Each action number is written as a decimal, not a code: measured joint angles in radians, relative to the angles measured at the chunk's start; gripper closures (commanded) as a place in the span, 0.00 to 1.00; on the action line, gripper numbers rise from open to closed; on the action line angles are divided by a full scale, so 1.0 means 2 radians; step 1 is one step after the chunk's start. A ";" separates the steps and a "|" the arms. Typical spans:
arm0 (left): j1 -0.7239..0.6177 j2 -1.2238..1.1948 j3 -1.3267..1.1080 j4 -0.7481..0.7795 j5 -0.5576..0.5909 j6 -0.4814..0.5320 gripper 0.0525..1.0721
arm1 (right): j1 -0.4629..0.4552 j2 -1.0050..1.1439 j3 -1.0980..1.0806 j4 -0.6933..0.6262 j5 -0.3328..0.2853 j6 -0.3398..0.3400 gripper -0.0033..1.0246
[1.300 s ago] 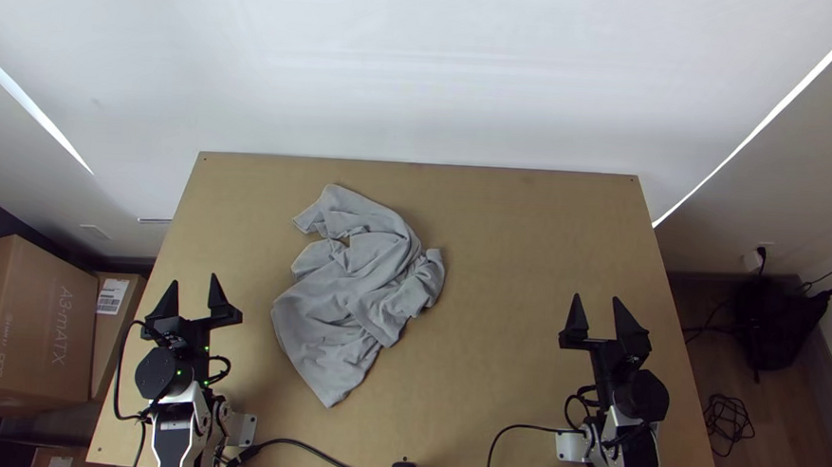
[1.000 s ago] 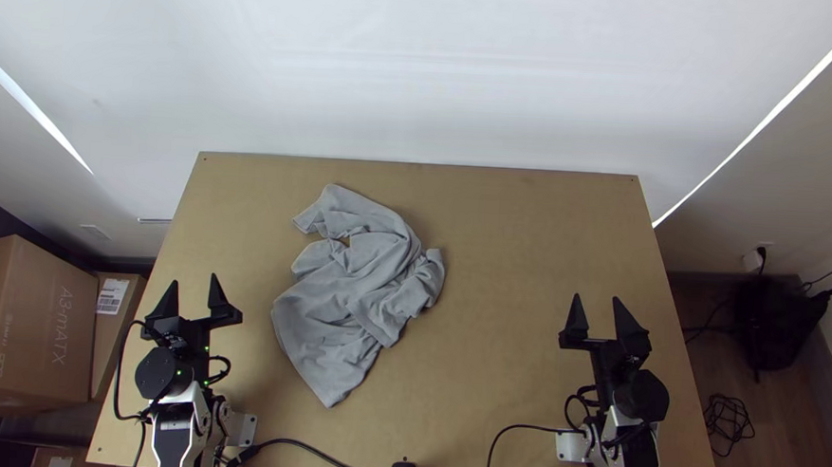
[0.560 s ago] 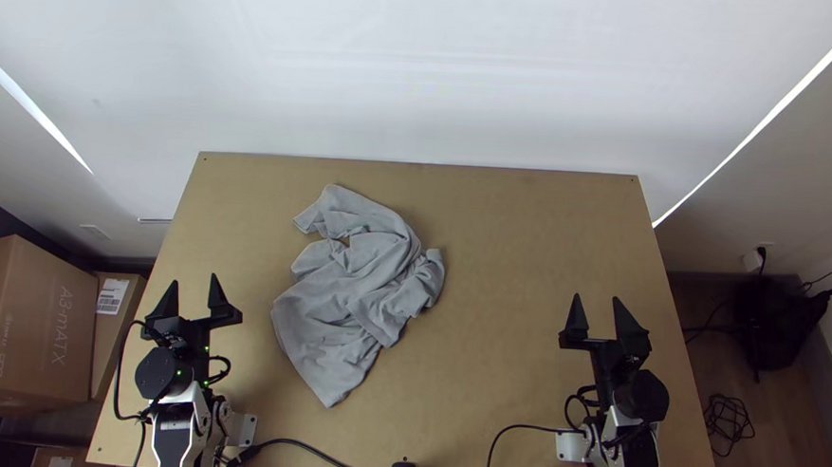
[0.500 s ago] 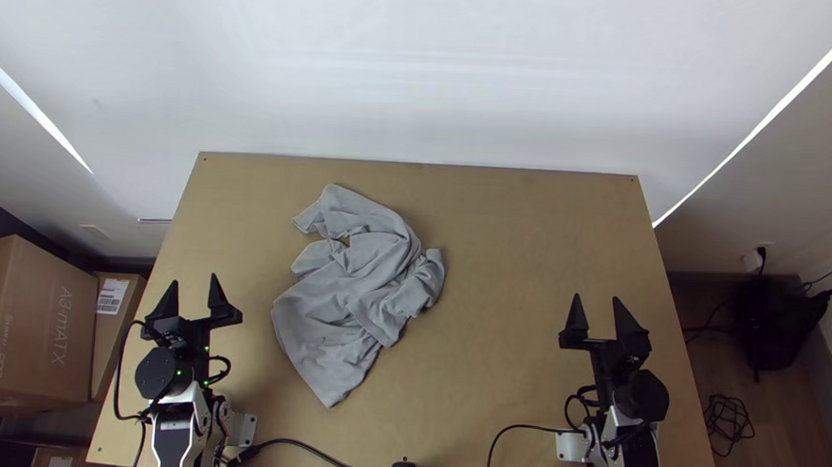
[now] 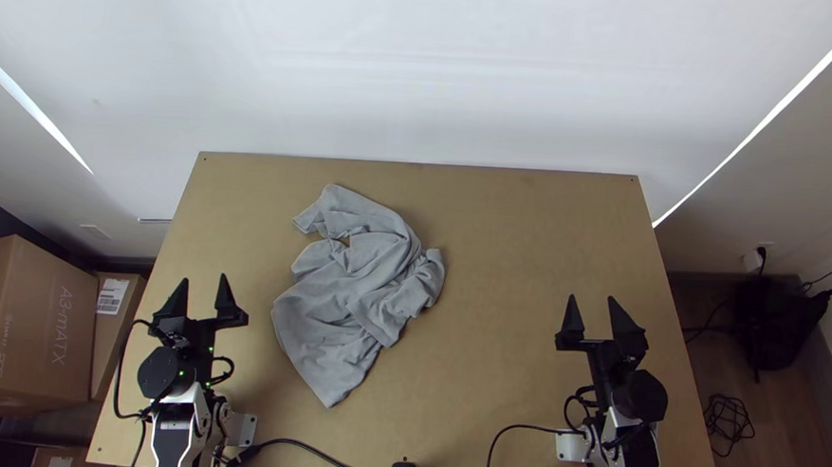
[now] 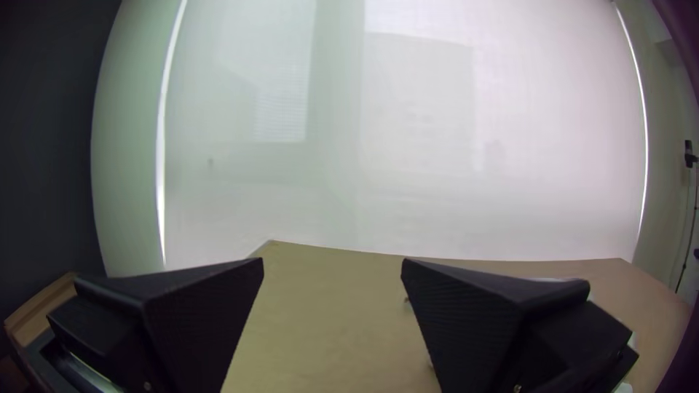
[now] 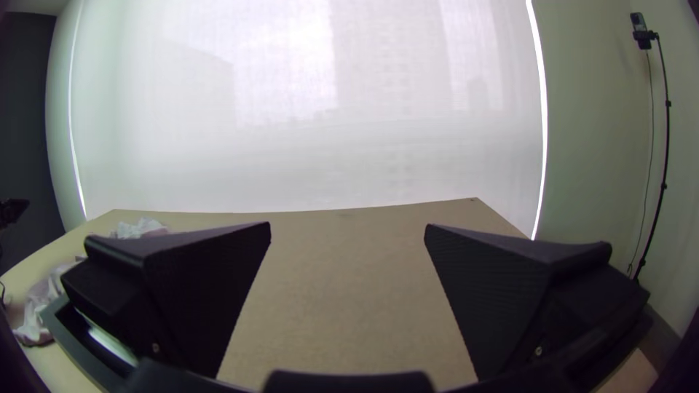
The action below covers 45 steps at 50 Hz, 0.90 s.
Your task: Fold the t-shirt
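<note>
While a black cable (image 5: pixel 328 455) curves along the near edge of the table (image 5: pixel 529 258), the left gripper (image 5: pixel 204 279) points toward the far side, its two fingers apart with nothing between them. Over at the right, the right gripper (image 5: pixel 592 298) points the same way, its fingers also apart and empty. A cardboard box (image 5: pixel 36 323) sits off the table's left side. Just beyond and to the right of the left gripper, touching neither gripper, the grey t-shirt (image 5: pixel 346 292) lies bunched and creased on the table's left half, one corner pointing nearward, another stretching farther back. Behind the far edge hangs a pale blind (image 5: pixel 424 72).
</note>
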 measured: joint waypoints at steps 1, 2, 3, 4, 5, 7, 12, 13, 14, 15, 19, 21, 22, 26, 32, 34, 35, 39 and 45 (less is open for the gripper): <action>-0.001 0.000 0.000 0.000 0.000 0.000 0.05 | 0.002 0.000 0.000 0.000 0.000 -0.002 0.05; -0.001 0.000 0.000 0.000 0.001 0.000 0.05 | 0.005 0.000 0.000 0.000 -0.001 -0.003 0.05; -0.001 0.000 0.000 -0.001 0.004 0.000 0.05 | 0.008 0.000 0.000 -0.001 -0.002 -0.005 0.05; -0.002 0.000 0.000 -0.001 0.006 0.000 0.05 | 0.011 0.000 0.000 -0.002 -0.002 -0.009 0.05; -0.002 0.000 0.000 -0.001 0.008 0.000 0.05 | 0.016 0.000 0.001 -0.002 -0.003 -0.013 0.05; -0.002 0.000 0.001 -0.005 0.011 0.001 0.05 | 0.022 0.000 0.002 -0.005 -0.005 -0.017 0.05; -0.011 0.000 0.009 -0.026 0.013 0.004 0.05 | 0.037 0.008 0.013 -0.018 -0.006 -0.026 0.05; -0.015 0.000 0.012 -0.031 0.013 0.004 0.05 | 0.040 0.014 0.017 -0.019 -0.006 -0.027 0.05; -0.018 0.001 0.014 -0.037 0.013 0.004 0.05 | 0.043 0.020 0.023 -0.019 -0.006 -0.027 0.05; -0.021 0.002 0.017 -0.042 0.013 0.005 0.05 | 0.045 0.032 0.031 -0.019 -0.006 -0.027 0.05; -0.027 0.026 0.039 -0.055 0.013 0.006 0.05 | 0.055 0.104 0.084 -0.030 -0.006 -0.029 0.05; -0.028 0.048 0.061 -0.062 0.013 0.006 0.05 | 0.060 0.160 0.123 -0.045 -0.006 -0.028 0.05; -0.029 0.063 0.073 -0.065 0.013 0.006 0.05 | 0.062 0.177 0.142 -0.054 -0.006 -0.028 0.05; -0.032 0.138 0.148 -0.100 0.013 0.006 0.05 | 0.068 0.281 0.238 -0.092 -0.019 -0.028 0.05; -0.037 0.240 0.264 -0.164 0.013 0.006 0.05 | 0.074 0.376 0.337 -0.109 -0.043 -0.027 0.05; -0.040 0.272 0.303 -0.199 0.013 0.005 0.05 | 0.081 0.402 0.365 -0.115 -0.046 -0.025 0.05; -0.042 0.284 0.319 -0.212 0.013 0.004 0.05 | 0.088 0.416 0.380 -0.121 -0.047 -0.023 0.05; -0.057 0.351 0.403 -0.290 0.013 -0.004 0.05 | 0.110 0.484 0.447 -0.149 -0.058 -0.009 0.05; -0.078 0.429 0.491 -0.382 0.013 -0.026 0.05 | 0.140 0.591 0.546 -0.191 -0.088 0.030 0.05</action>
